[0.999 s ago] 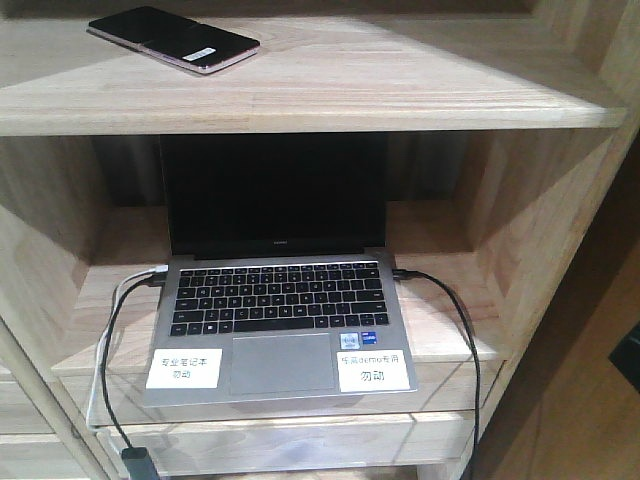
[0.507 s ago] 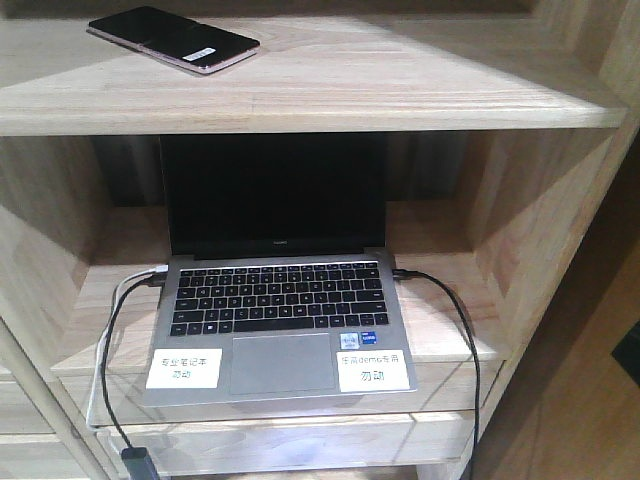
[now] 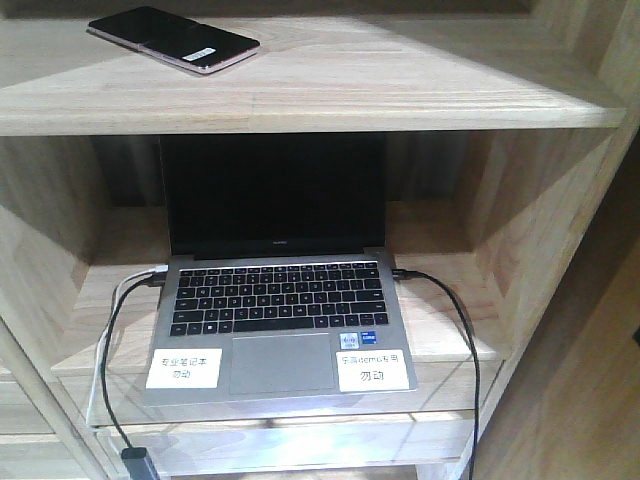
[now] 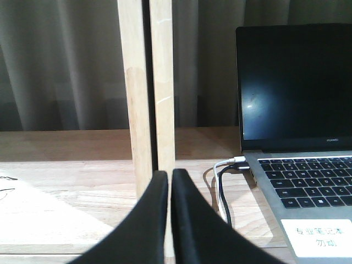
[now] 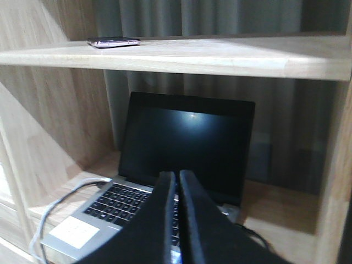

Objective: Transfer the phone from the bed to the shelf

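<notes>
My left jaws (image 4: 169, 220) are black and pressed together, with only a thin line between them. They hold nothing. Right behind them stands a pale wooden post of the shelf (image 4: 146, 99), made of two planks side by side. The jaws point straight at that post. To the right of the post sits an open laptop (image 4: 300, 159) on the wooden board. Its screen is dark and its keys are black. A white sticker (image 4: 319, 237) with writing is on the laptop near its front edge. White and black cables (image 4: 221, 187) plug into the laptop's left side, between it and the post. Grey curtains (image 4: 60, 60) hang behind the post.
</notes>
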`<state>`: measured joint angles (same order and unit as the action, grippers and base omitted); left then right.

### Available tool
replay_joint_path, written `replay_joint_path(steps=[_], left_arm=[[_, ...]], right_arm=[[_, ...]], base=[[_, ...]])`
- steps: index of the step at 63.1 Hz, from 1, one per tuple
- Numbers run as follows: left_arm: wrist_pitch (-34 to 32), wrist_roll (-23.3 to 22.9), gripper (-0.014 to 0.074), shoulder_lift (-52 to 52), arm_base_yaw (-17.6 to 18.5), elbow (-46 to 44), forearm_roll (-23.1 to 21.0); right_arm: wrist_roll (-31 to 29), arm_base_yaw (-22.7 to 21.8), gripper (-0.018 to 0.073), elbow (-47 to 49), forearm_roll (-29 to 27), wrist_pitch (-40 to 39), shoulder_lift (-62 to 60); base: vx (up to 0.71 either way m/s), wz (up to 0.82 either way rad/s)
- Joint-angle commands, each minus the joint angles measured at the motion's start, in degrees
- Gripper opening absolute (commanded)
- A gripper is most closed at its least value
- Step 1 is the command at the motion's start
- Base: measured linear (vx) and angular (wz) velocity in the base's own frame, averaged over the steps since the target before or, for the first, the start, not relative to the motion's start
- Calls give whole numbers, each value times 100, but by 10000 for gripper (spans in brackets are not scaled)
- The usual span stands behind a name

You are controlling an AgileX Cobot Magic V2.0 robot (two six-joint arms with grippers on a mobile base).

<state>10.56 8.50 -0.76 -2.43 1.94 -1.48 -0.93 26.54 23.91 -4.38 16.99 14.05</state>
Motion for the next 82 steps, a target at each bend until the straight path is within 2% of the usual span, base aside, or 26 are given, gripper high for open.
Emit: replay_joint_path(steps=[1,24,34,46,68,75,82], left_arm=[[-415,-33,1,-77,20,-122,-52],[-415,-33,1,-77,20,-122,-52],[-415,-33,1,-77,20,-122,-52],[-415,-33,1,-77,20,-122,-52],[-415,-33,1,-77,20,-122,-52],[-415,-33,1,-77,20,-122,-52],[-415,-33,1,-77,20,-122,-52]], right_arm=[[-87,-369,-6,155,71,-318,61],[-481,-2226,-5,155,93,-29,61],[-692,-2742,-5,2,93,-181,-142],[-619,-2890,-5,-919,93,-962,-627],[-519,-2885,-5,-2186,70,-1509,-1524],[-346,-2885,-5,-2594,70,-1899,-1537],[-277,-2885,-5,-2575,70,-1590,-1543]], base=[[0,0],[0,0],[0,0],[0,0],[0,0],[0,0],[0,0]])
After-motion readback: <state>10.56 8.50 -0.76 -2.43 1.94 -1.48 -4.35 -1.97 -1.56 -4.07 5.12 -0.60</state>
